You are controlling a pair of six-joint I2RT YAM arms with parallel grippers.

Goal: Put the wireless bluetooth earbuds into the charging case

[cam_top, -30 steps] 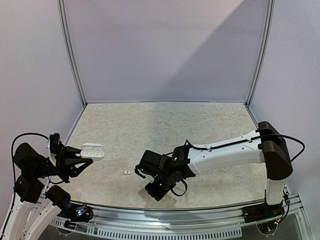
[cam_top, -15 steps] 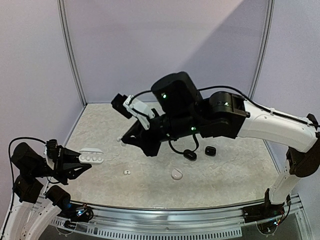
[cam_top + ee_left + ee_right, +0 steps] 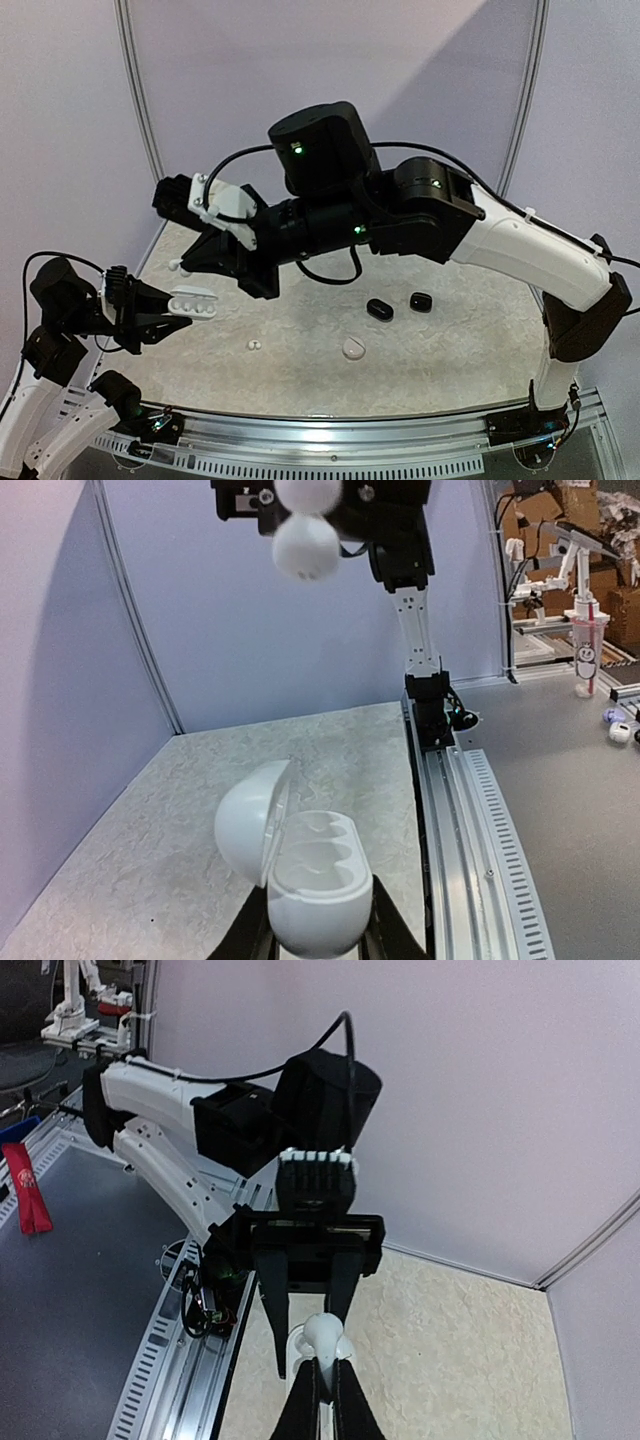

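- Right arm swung further left across the table since half a second earlier, and we saw the right pincer (image 3: 186, 264) end up near the left edge, above the charging case (image 3: 190, 303).
- Left arm hardly shifted; it went on presenting the case with the lid (image 3: 250, 825) flipped open.
- We judged this as the carry being nearly over: the bud had reached the case and only the lowering into a well was left.
- Right pincer: jaws closed all but shut, pinching one white earbud (image 3: 325, 1332) at the very fingertips; bud was off the table and apart from the case.
- Left pincer (image 3: 162, 312): jaws closed tight on the lower shell of the case, nothing else touched.
- Wells (image 3: 312, 852) looked empty from the left wrist view, so no bud was seated yet.
- A loose white earbud (image 3: 254, 345) lay on the table right of the case, well apart from it.
- Further right lay a white oval piece (image 3: 353, 348) and two black pieces (image 3: 380, 310); we could not tell bud from case.
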